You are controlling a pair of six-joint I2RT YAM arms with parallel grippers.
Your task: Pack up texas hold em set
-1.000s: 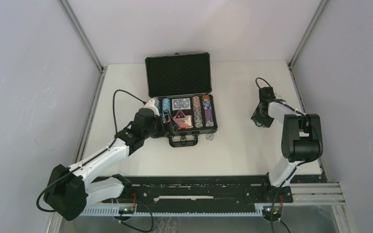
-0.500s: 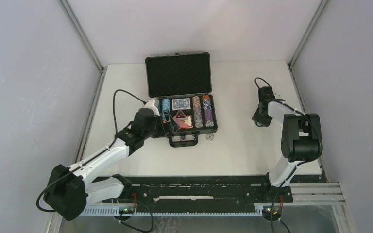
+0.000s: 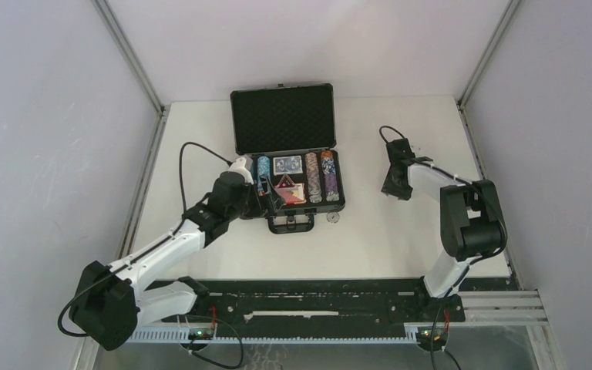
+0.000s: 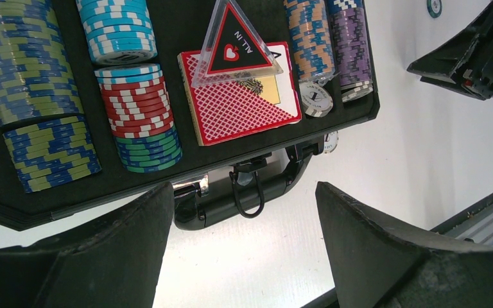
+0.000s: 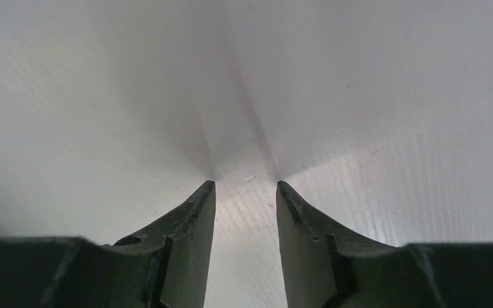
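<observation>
White desk between grey walls, and the black briefcase stands open at mid-desk with its lid up. The chips, red deck and triangular button sit in the foam tray. One small round button lies on the desk just beside the handle, so I judge I'm gathering strays. My left hand hovers at the case's near edge, fingers wide apart and empty. My right hand is off to the right, fingers narrowly apart on nothing. Next I'd bring one hand down squarely over that button, then see to the lid.
</observation>
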